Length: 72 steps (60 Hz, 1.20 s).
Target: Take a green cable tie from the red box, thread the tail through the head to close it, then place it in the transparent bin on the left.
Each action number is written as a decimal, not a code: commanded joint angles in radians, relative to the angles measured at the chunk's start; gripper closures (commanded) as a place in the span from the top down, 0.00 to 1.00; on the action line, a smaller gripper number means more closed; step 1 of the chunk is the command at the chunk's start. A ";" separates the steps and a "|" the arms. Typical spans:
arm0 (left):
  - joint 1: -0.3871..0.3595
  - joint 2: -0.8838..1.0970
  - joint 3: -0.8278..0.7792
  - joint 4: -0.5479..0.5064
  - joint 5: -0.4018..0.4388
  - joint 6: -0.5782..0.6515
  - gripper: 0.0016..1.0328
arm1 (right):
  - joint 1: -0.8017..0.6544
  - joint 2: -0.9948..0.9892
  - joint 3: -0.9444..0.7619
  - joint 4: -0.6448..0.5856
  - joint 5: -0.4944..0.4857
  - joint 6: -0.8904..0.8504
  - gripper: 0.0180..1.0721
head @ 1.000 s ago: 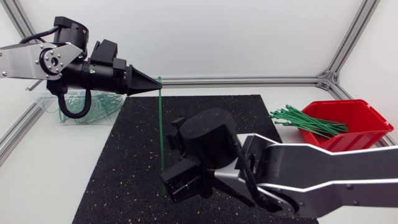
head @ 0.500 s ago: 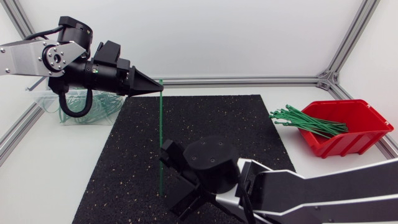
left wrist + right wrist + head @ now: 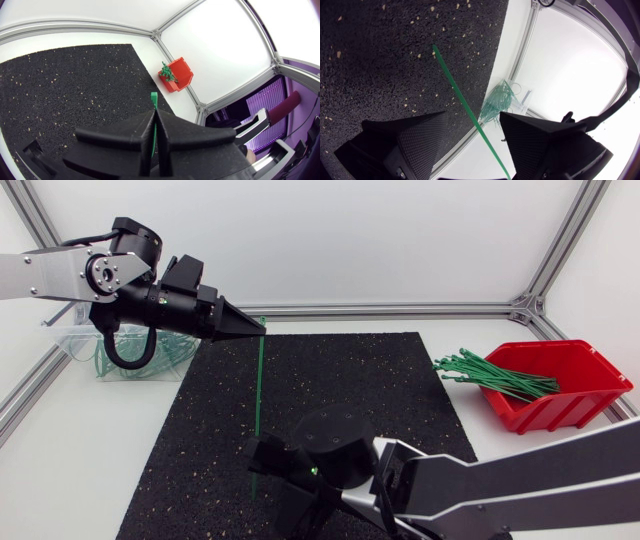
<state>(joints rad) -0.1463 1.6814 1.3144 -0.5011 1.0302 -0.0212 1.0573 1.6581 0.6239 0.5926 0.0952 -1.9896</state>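
One green cable tie (image 3: 257, 410) hangs upright over the black mat (image 3: 400, 380). Its top end is pinched in the left gripper (image 3: 255, 327), and its free end points down between the right gripper's (image 3: 471, 119) spread fingers, untouched. Threading seems in hand: next, the right gripper should close on that lower end and curl it toward the other.
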 commanded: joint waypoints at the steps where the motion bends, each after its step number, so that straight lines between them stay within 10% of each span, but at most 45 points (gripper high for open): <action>1: -0.010 0.020 0.042 -0.013 -0.002 0.026 0.03 | -0.010 0.049 -0.035 0.038 -0.018 -0.083 0.73; 45: -0.016 0.034 0.059 -0.025 -0.004 0.044 0.03 | 0.006 0.180 -0.070 0.242 -0.169 -0.167 0.72; 56: -0.016 0.034 0.054 -0.025 -0.004 0.049 0.03 | 0.001 0.221 -0.070 0.300 -0.181 -0.163 0.42; 72: -0.024 0.032 0.052 -0.031 -0.004 0.053 0.03 | -0.022 0.276 -0.056 0.351 -0.201 -0.164 0.43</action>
<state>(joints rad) -0.1608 1.6993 1.3430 -0.5201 1.0302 0.0051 1.0447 1.9095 0.5686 0.9276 -0.1028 -2.1326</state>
